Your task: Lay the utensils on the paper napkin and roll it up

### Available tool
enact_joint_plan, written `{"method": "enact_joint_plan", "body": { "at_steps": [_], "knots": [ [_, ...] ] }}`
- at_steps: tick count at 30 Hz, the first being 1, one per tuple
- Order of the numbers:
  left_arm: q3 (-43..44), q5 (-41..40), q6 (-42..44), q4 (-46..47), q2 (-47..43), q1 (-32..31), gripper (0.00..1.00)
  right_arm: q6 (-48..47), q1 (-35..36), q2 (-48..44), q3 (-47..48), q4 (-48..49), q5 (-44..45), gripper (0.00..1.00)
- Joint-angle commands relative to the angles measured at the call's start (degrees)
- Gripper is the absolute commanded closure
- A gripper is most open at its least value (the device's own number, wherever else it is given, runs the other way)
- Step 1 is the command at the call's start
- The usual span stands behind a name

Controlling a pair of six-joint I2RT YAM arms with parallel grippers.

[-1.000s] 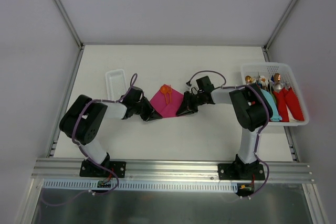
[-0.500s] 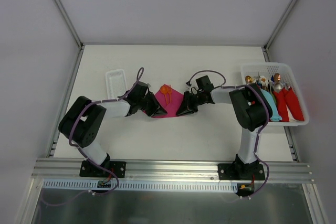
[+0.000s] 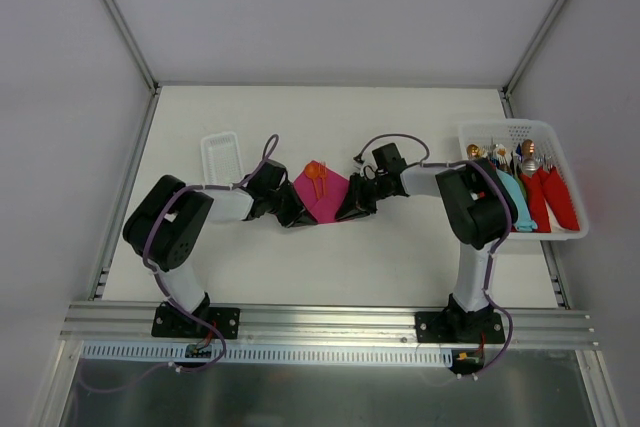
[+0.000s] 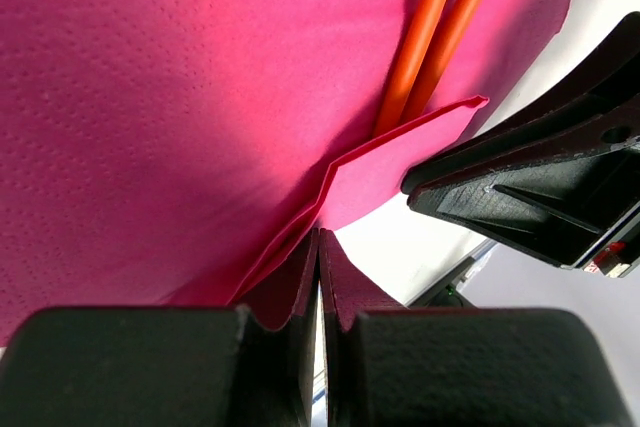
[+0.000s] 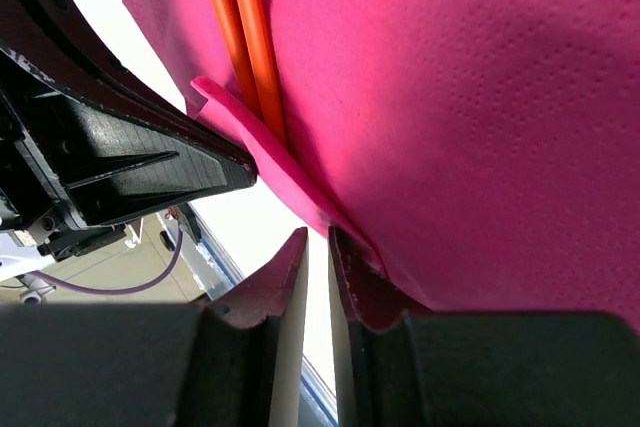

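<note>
The magenta-pink paper napkin (image 3: 325, 197) lies on the table between my two grippers. The orange spoon and fork (image 3: 318, 176) lie side by side on it. Their two handles show in the left wrist view (image 4: 420, 37) and in the right wrist view (image 5: 250, 37). The napkin's near edge (image 4: 400, 152) is folded up over the handle ends. My left gripper (image 3: 295, 214) is shut at that lifted edge (image 4: 318, 239), and the paper lies against its left finger. My right gripper (image 3: 350, 209) is shut with a thin empty gap (image 5: 318, 239), and the napkin (image 5: 450, 97) rests on its right finger.
A white basket (image 3: 520, 130) at the right edge holds metal utensils and red and teal napkin bundles. A small white tray (image 3: 221, 158) lies left of the napkin, behind the left arm. The two grippers face each other closely.
My left gripper has moved right and in against the napkin's near left edge. The napkin looks about as wide as before, with its near edge folded up. The right gripper has barely moved.
</note>
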Motion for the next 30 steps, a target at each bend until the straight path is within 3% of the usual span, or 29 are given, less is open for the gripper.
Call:
{"method": "enact_joint_plan", "body": {
  "at_steps": [1, 30],
  "knots": [
    [-0.2, -2.2, -0.1, -1.4, -1.0, -0.4, 1.0, -2.1, 0.0, 1.9, 0.9, -2.6, 4.1, 0.83],
    [-7.0, -6.4, 2.7, -6.5, -11.9, 5.7, 1.0, -6.0, 0.0, 2.6, 2.5, -8.0, 7.4, 0.84]
  ]
}}
